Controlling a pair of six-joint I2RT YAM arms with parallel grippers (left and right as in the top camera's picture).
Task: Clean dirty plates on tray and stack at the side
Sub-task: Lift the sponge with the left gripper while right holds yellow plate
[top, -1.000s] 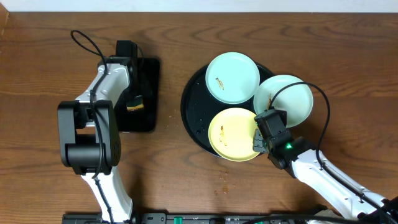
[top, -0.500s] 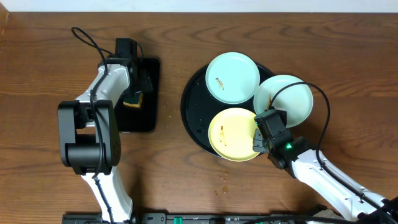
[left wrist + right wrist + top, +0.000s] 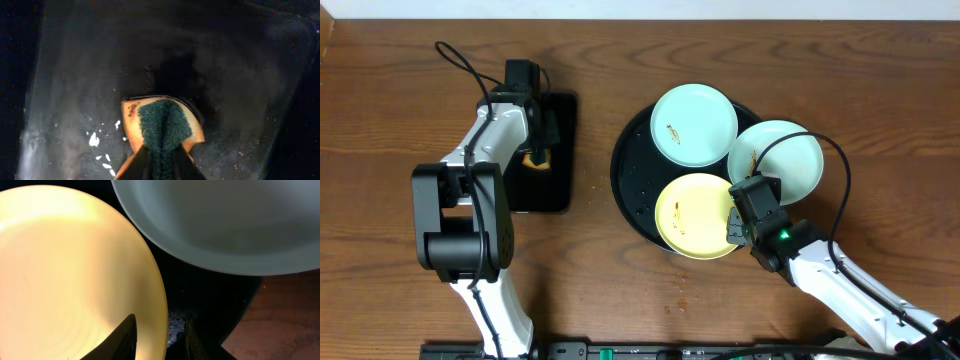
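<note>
Both arms are white shells with chunky black joint housings. The left arm [image 3: 480, 190] has a big black motor block and a thin black cable looping off its wrist. The right arm [image 3: 840, 290] has a lit green LED on its black wrist, plus a cable arcing overhead. Fingers [image 3: 162, 165] look dark, tapered.

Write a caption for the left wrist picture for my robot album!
The left hand pinches a yellow-and-green sponge over the small black tray.

You see a glossy black tray [image 3: 632, 185], smooth matt plates [image 3: 695, 125], a rough green-faced sponge [image 3: 164, 125], and a grained wooden table [image 3: 590, 290].
</note>
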